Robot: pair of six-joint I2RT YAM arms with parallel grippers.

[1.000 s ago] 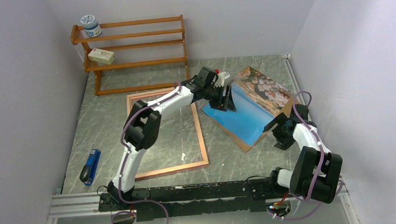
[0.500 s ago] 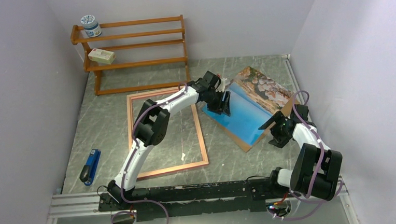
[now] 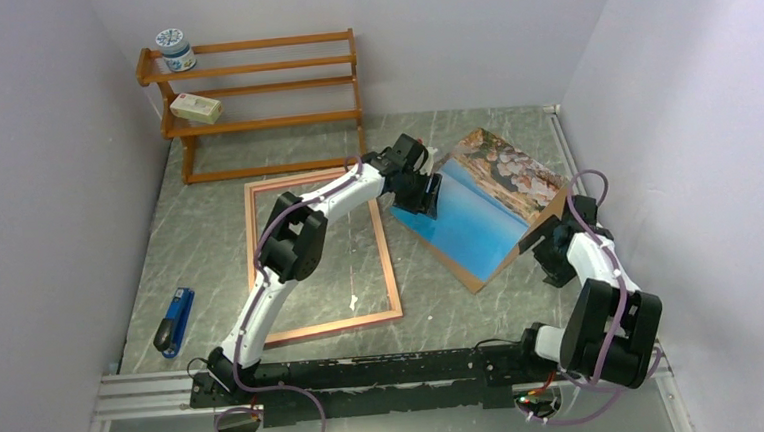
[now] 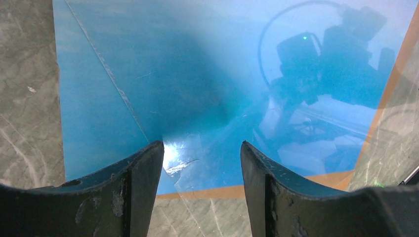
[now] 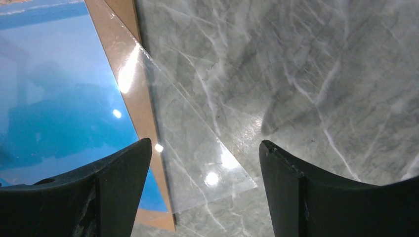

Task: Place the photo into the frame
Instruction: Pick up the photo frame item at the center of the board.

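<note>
The photo [image 3: 478, 210], blue sky and sea with a rocky shore at its far end, lies face up on a brown backing sheet [image 3: 474, 278] right of centre. A clear sheet [image 5: 207, 163] lies over it and sticks out onto the table. The pink frame [image 3: 389, 266] lies flat to the left, with the table showing through it. My left gripper [image 3: 428, 199] is open and empty, low over the photo's left corner [image 4: 197, 74]. My right gripper [image 3: 545, 239] is open and empty over the clear sheet's corner, beside the backing's right edge [image 5: 134, 89].
A wooden slatted rack [image 3: 260, 93] stands at the back left with a jar [image 3: 175, 48] and a white box [image 3: 196, 108] on it. A blue stapler [image 3: 174, 321] lies at the near left. Walls close in on both sides.
My left gripper has shifted slightly left and down over the photo's left corner. My right gripper has shifted slightly to the right, beside the backing's right edge.
</note>
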